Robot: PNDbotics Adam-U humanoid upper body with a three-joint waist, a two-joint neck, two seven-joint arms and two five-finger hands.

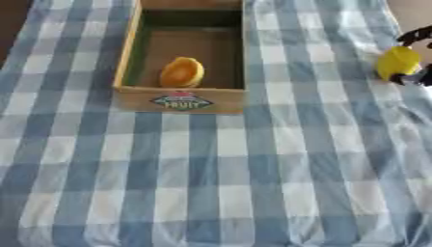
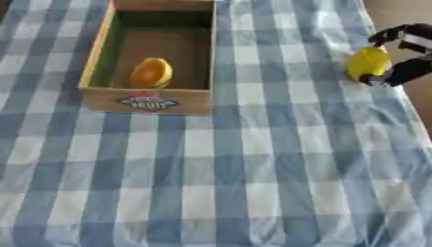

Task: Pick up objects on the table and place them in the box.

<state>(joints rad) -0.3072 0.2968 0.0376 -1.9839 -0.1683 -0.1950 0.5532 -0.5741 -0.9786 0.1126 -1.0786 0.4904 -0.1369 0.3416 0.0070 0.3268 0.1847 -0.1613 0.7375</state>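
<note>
Wooden and open-topped, the box (image 1: 182, 99) sits toward the upper left on a blue-and-white checked tablecloth (image 1: 219, 183), a label reading "FRUIT" (image 1: 182, 102) on its near wall. Inside, an orange, rounded fruit (image 1: 182, 72) lies on the floor of the box close against that near wall. Bare cloth separates the box from the table's right edge, where a yellow, rounded object (image 2: 369, 62) is between the open fingers of the robot's right hand (image 2: 408, 54). The black fingers (image 2: 390, 34) curl over the object's top while another part of the hand reaches in beneath it, so the yellow object is between them, not yet pinched, well apart from the box. Whether it touches the cloth cannot be told.
</note>
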